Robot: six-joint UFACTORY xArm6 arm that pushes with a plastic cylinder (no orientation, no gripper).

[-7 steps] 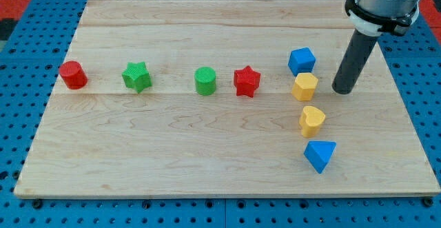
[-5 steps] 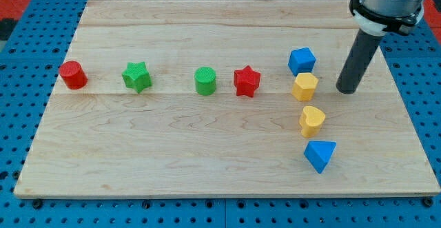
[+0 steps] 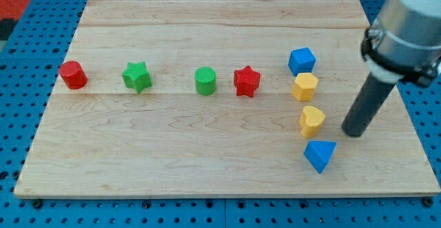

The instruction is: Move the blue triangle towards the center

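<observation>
The blue triangle (image 3: 320, 155) lies near the board's lower right part, close to the view's bottom edge of the wooden board (image 3: 207, 159), well to the right of the middle. Just above it, apart by a small gap, sits a yellow block with a rounded, heart-like shape (image 3: 311, 120); above that comes a yellow hexagon (image 3: 304, 87), and above that a blue cube (image 3: 302, 60), which touches or nearly touches the hexagon. These four make a loose column running from the view's top down to the triangle. My tip (image 3: 354, 131) rests on the board to the right of this column, level with the lower edge of the heart-like yellow block and a little above and to the right of the blue triangle; it is near both but touches neither. The rod (image 3: 366, 106) leans up towards the view's top right, where the arm's pale grey housing (image 3: 412, 21) fills the corner. The arm has no jaws, so nothing is held or clamped. To the left of the column, a row runs across the board at about the height of the hexagon: a red star (image 3: 247, 81), a green cylinder (image 3: 205, 80), a green star (image 3: 137, 76) and, far at the view's left, a red cylinder (image 3: 73, 74). All of these stand well apart from one another and from my tip.
</observation>
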